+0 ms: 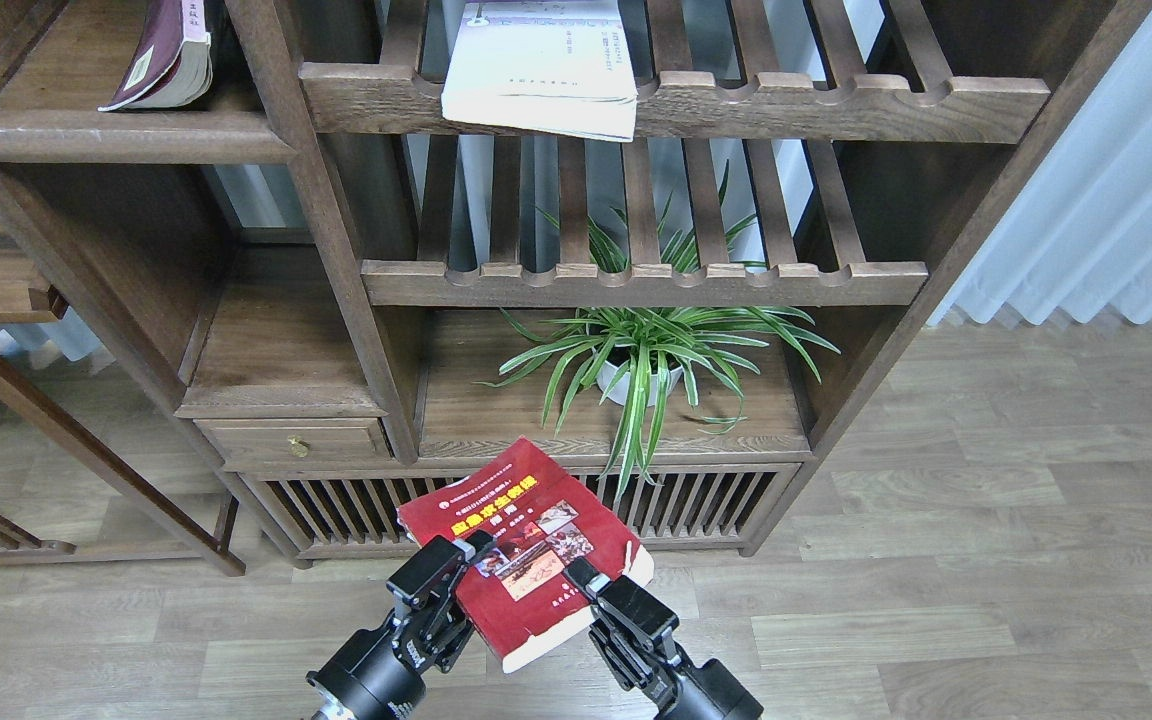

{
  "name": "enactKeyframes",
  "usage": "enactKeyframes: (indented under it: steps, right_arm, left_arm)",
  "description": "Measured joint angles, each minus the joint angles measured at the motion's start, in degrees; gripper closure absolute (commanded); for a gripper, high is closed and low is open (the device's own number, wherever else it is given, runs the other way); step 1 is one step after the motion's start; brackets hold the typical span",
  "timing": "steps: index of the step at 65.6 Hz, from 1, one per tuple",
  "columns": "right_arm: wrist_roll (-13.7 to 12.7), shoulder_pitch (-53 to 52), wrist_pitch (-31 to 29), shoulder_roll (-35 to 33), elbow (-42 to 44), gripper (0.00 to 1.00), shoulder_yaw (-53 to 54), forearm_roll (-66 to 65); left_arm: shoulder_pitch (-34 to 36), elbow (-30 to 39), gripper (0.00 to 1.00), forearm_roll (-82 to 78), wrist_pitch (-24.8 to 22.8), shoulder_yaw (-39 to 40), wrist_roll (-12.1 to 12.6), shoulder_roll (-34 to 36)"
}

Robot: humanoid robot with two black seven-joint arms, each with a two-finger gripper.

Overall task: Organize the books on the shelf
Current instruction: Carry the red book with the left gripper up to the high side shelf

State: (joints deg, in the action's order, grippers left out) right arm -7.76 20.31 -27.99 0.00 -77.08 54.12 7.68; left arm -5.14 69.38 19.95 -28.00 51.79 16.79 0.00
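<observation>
The bright red book (526,535) with a yellow band and photos is held low in front of the bookcase, cover up and tilted. My right gripper (588,588) is shut on its lower right corner. My left gripper (458,568) grips its lower left edge, one finger lying on the cover. The dark maroon book (171,55) leans on the solid dark-brown shelf (126,135) at the top left. The white book (541,70) lies flat on the slatted top shelf, overhanging its front rail.
A potted spider plant (646,350) fills the low compartment behind the red book. A small drawer (296,440) with a brass knob is at lower left. Slatted shelves (636,280) span the middle. A white curtain (1116,180) hangs at right above the wood floor (986,560).
</observation>
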Motion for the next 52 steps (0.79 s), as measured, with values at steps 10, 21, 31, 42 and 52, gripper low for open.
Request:
enactKeyframes:
  steps: [10, 21, 31, 42, 52]
  right_arm:
    - [0.2, 0.0, 0.0, 0.0, 0.4, 0.20, 0.0, -0.5]
    - [0.2, 0.0, 0.0, 0.0, 0.5, 0.06, 0.4, -1.7]
    - [0.3, -0.2, 0.0, 0.0, 0.5, 0.04, 0.2, -1.9]
    - [0.4, -0.3, 0.0, 0.0, 0.8, 0.04, 0.3, -2.0]
    - [0.5, -0.5, 0.0, 0.0, 1.2, 0.04, 0.5, -2.0]
  left_arm:
    - [0.0, 0.7, 0.91, 0.0, 0.0, 0.6, 0.0, 0.0]
    - [0.3, 1.3, 0.91, -0.4, 0.0, 3.0, 0.7, 1.4]
    - [0.4, 2.2, 0.91, -1.2, 0.0, 6.7, 1.7, 5.4]
    - [0.4, 6.1, 0.90, -6.3, 0.0, 15.6, 3.2, 13.0]
    - [0.3, 11.1, 0.89, -9.8, 0.0, 24.1, 3.8, 19.6]
